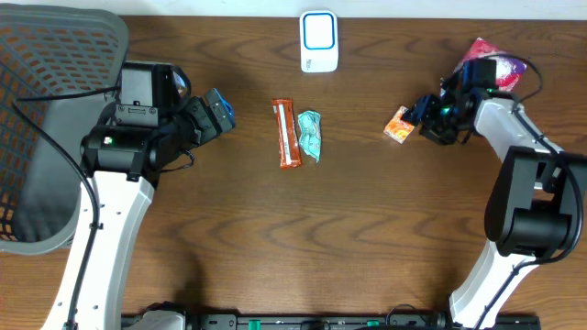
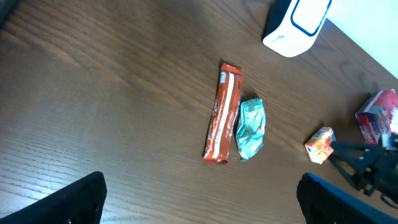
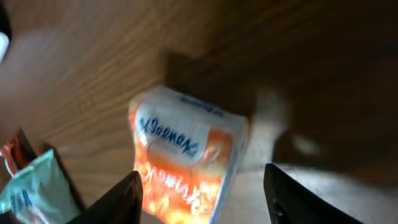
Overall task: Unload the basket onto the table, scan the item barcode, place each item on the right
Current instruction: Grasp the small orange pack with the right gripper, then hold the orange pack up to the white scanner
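Orange packet (image 1: 397, 126) at mid-right sits between the spread right claw (image 3: 202, 186), not pinched yet; the wide-spread left claw (image 1: 218, 112) is way farther off.

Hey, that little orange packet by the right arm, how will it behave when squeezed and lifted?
The orange packet looks soft and puffy, so it will probably dent rather than stay stiff. It is small, so likely light. Its shiny-looking film might slip between the fingers.
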Controlling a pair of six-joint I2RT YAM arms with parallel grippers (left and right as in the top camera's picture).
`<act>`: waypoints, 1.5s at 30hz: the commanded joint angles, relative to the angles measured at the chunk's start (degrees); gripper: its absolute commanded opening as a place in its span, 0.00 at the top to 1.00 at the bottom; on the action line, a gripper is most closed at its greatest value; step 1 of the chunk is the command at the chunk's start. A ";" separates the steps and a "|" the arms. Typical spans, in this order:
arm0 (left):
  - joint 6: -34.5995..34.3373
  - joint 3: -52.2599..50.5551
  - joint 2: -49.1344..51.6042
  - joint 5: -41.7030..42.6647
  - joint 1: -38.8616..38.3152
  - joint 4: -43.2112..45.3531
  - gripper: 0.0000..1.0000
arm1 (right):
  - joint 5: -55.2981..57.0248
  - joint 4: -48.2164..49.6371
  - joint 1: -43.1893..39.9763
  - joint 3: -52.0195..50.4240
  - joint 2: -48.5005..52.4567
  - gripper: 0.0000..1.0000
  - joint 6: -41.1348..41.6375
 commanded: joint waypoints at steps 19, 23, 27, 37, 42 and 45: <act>-0.09 0.09 -0.22 0.11 0.24 -0.02 0.02 | -55.95 13.92 1.25 -6.14 0.02 0.99 -10.58; -0.09 0.09 -0.22 0.09 0.24 -0.02 0.02 | -64.17 13.20 3.96 -6.38 0.02 0.99 -16.06; -0.09 0.09 -0.22 0.09 0.24 -0.02 0.02 | -59.95 13.20 8.44 -6.69 0.02 0.99 -18.71; -0.09 0.09 -0.22 0.11 0.24 -0.02 0.02 | 15.89 -7.48 20.48 9.35 -3.63 0.99 -5.66; -0.09 0.09 -0.22 0.09 0.24 -0.02 0.02 | 60.37 0.33 30.18 16.85 -3.61 0.99 -20.44; -0.09 0.09 -0.22 0.09 0.24 -0.02 0.02 | 62.12 12.22 32.98 16.85 -2.60 0.99 -31.34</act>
